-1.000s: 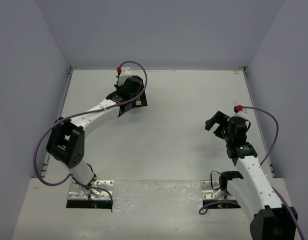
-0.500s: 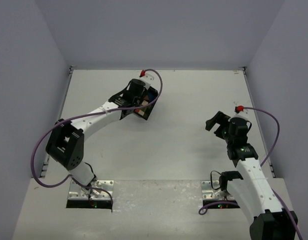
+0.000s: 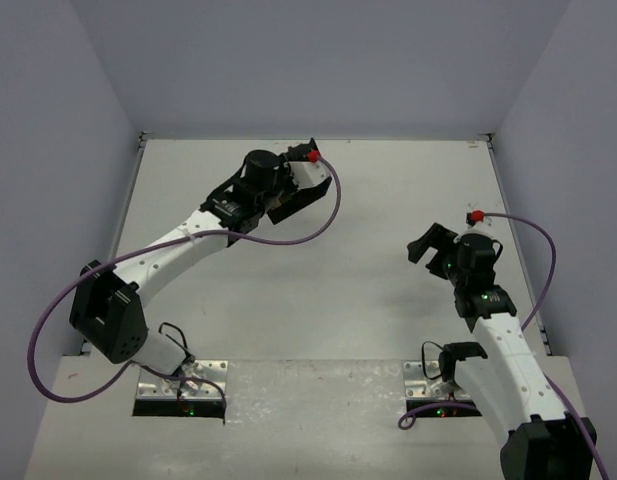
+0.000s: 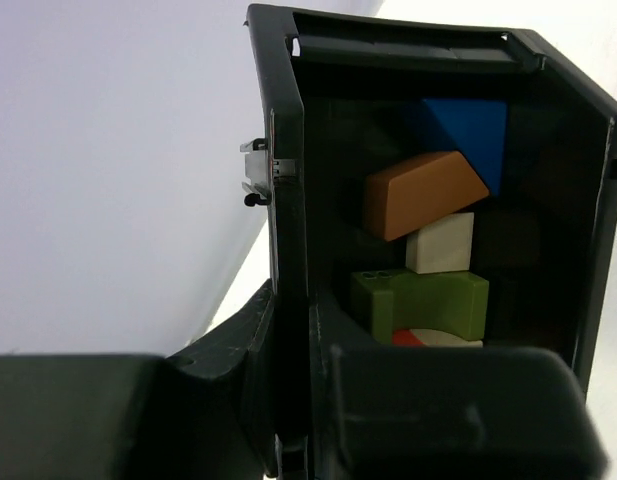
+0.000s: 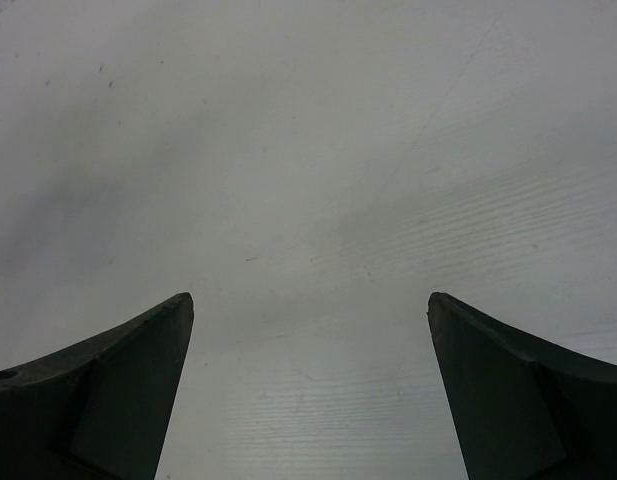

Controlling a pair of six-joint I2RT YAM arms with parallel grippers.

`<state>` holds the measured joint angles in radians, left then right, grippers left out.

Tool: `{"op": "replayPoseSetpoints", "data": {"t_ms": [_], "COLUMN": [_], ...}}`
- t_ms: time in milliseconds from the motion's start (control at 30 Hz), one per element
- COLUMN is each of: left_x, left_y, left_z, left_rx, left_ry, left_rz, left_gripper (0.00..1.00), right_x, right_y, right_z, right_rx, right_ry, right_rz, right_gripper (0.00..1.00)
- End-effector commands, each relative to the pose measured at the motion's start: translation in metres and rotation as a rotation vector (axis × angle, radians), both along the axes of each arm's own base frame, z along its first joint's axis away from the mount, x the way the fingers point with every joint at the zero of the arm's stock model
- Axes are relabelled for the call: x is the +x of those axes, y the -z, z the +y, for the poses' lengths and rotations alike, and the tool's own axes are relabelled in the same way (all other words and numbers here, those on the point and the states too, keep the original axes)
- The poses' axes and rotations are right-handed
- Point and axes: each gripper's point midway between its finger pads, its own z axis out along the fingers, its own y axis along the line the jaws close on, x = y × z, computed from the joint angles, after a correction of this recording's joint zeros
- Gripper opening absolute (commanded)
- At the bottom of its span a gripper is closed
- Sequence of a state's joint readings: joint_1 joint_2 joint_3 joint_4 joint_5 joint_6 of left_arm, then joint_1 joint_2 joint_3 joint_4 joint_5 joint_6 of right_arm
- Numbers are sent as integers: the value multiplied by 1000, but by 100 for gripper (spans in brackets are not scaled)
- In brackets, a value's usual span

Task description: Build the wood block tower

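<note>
While the left claw [image 4: 298, 425] pinches one side wall of the black square plastic tray [image 4: 280, 160], that wall runs straight out from between its fingers. The tray's open inside fills the space just to the claw's right.

Closest to the fingers, a sliver of the red wooden cube [image 4: 408, 338] shows against the olive-green wooden oblong [image 4: 423, 305]. Beyond these sit the pale tan wooden cube [image 4: 443, 243], then the tilted brown-tan wooden oblong [image 4: 423, 195], and farthest out the blue triangular wooden wedge [image 4: 468, 130]. All five lie in a loose jumble in the tray, with no tower begun.

The tray appears lifted off the white table [image 3: 388, 300] and tipped on edge, probably to spill the blocks out for building. Well apart, the right claw [image 5: 310, 296] hangs spread wide and empty over the table, seemingly ready to take blocks.
</note>
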<state>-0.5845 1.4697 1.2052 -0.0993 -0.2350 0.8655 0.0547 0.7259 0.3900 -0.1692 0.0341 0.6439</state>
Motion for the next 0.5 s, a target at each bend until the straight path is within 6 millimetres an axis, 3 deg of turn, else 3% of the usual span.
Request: {"op": "replayPoseSetpoints", "data": {"t_ms": [0,100,200,267,467], "left_x": [15,19,10,-4,-19], "left_y": [-11,-4,14,38,74], "left_z": [20,22,14,9,-1], "left_rx": [283,365,448,548,769], "left_ry": [-70,-84,-39,7,20], "left_rz": [-144,-150,-135,-119,-144], "left_gripper": [0,0,0,0,0], "right_x": [12,12,12,10,6], "right_y": [-25,-25,-26,-22,-14], "right_z": [2,5,5,5,4], "right_rx": [-5,5,5,1,-13], "right_ry": [-15,-31,-32,-33,-41], "right_rz": [-51,-33,-27,-17,16], "right_gripper": [99,99,99,99,99]}}
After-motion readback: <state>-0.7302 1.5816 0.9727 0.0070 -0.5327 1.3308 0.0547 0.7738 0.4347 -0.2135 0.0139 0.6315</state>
